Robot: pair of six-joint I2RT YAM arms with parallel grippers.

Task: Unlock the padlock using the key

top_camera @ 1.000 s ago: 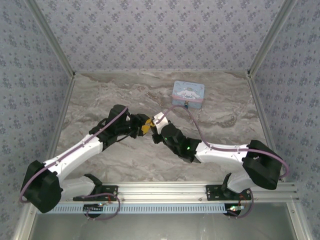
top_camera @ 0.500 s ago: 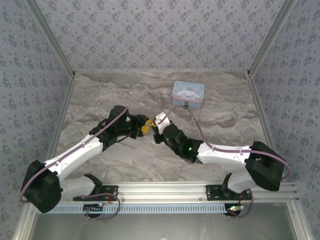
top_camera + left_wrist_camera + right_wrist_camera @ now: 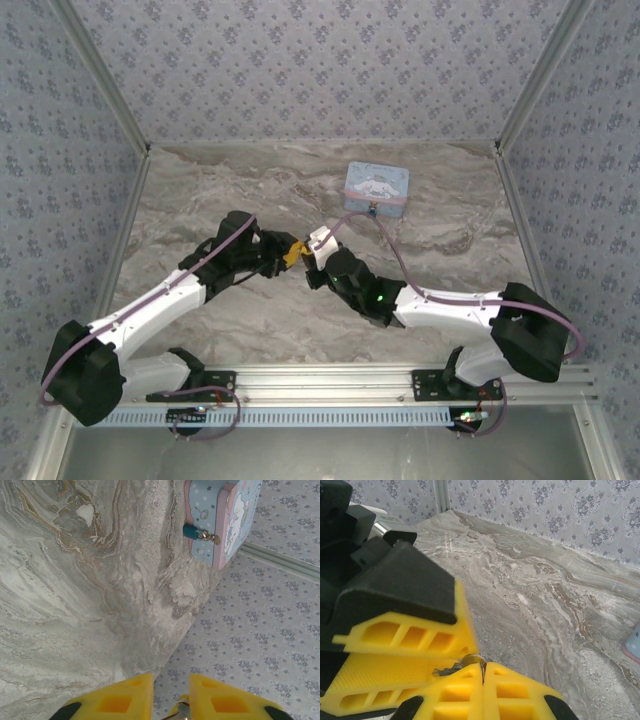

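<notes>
1. Right hand [image 3: 482, 667]: closed, with the key [image 3: 469, 662] pinched at its tips above mid-surface [image 3: 545, 595].
2. Left hand [image 3: 171, 680]: jaws drawn narrower around the key over the last second; a firm grip cannot be told.
3. Padlock [image 3: 200, 534]: hung on the far tin [image 3: 220, 520], well apart; a key handover is judged under way.

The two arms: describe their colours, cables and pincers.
The left arm and right arm have white shells, black joints and black bases. A lilac cable runs along each. A green light glows on the right arm. The left pincer and right pincer have yellow fingers with hollow cells.
</notes>
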